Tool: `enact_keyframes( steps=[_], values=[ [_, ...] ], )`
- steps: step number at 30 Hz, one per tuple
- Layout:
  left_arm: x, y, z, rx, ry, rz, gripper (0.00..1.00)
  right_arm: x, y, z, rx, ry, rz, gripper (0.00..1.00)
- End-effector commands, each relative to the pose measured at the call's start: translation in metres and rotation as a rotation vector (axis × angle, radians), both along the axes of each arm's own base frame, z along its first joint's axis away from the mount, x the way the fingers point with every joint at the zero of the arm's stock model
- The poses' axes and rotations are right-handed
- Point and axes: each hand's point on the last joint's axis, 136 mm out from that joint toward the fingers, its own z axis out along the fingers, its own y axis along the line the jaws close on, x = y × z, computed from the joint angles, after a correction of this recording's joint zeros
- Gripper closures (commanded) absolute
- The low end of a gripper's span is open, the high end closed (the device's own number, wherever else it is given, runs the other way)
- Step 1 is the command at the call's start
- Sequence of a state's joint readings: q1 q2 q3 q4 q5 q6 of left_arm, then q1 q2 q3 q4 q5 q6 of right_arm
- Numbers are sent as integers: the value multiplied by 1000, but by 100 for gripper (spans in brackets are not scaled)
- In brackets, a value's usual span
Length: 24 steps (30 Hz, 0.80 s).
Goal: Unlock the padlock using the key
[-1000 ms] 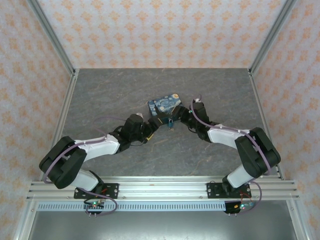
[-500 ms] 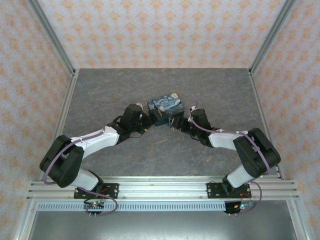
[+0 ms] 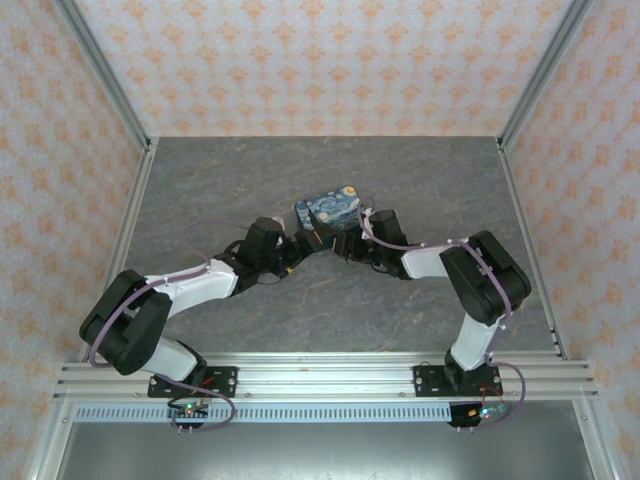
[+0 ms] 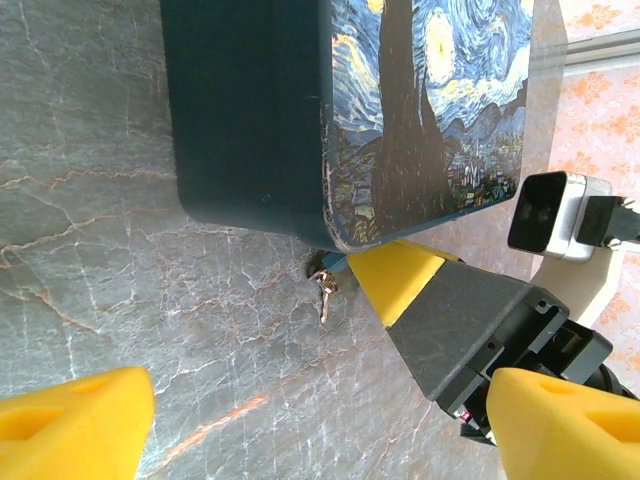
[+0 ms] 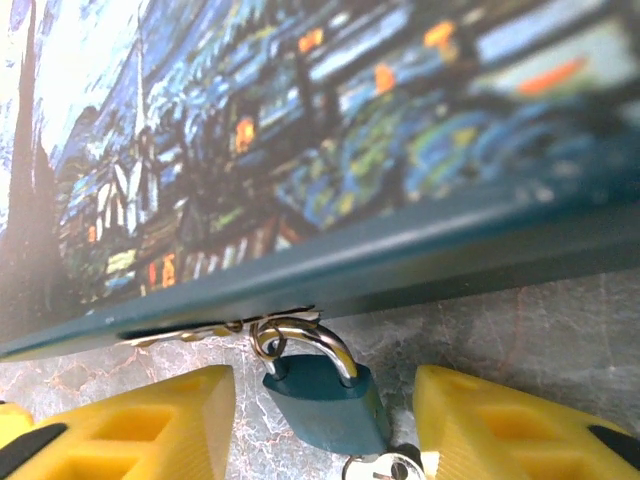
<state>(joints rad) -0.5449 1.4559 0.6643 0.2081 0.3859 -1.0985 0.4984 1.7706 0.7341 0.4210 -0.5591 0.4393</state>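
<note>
On grey marbled table point(image 3: 220, 180), mid-surface: painted starry-night box point(image 3: 330, 208), both arms converging on its near edge.
Left gripper point(image 4: 320, 420): fingers wide apart, empty, facing the box's near corner.
Right gripper point(image 5: 325, 410): fingers apart, one on either side of padlock point(image 5: 325, 395), not clamped.
Padlock: hung by its shackle from the box's hasp.
Key point(image 5: 385, 468): at the padlock's base, touching it.
Change over one second: right arm folded in closer to the box.

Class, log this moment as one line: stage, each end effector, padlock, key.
stage: approach | left end effector: open, near box | right end effector: open, straddling padlock | padlock: shackle through box hasp | key: at padlock's base
</note>
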Motion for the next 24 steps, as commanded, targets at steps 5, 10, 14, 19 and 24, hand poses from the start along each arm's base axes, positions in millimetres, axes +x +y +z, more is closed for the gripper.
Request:
enact_keyframes(
  steps=[5, 10, 14, 19, 24],
  values=[
    [6, -3, 3, -26, -28, 4, 14, -3, -2, -5, -6, -12, 12, 64],
    [8, -4, 1, -26, -27, 4, 14, -6, -7, -9, -13, -4, 2, 81],
    [8, -4, 0, -24, -28, 4, 14, -6, -9, -6, -12, -6, -2, 90],
    [8, -4, -2, -24, -26, 3, 14, -7, -14, -1, -3, -9, -11, 100],
    [7, -3, -4, -24, -24, 3, 14, -7, -22, -4, 9, 5, -20, 98]
  ],
)
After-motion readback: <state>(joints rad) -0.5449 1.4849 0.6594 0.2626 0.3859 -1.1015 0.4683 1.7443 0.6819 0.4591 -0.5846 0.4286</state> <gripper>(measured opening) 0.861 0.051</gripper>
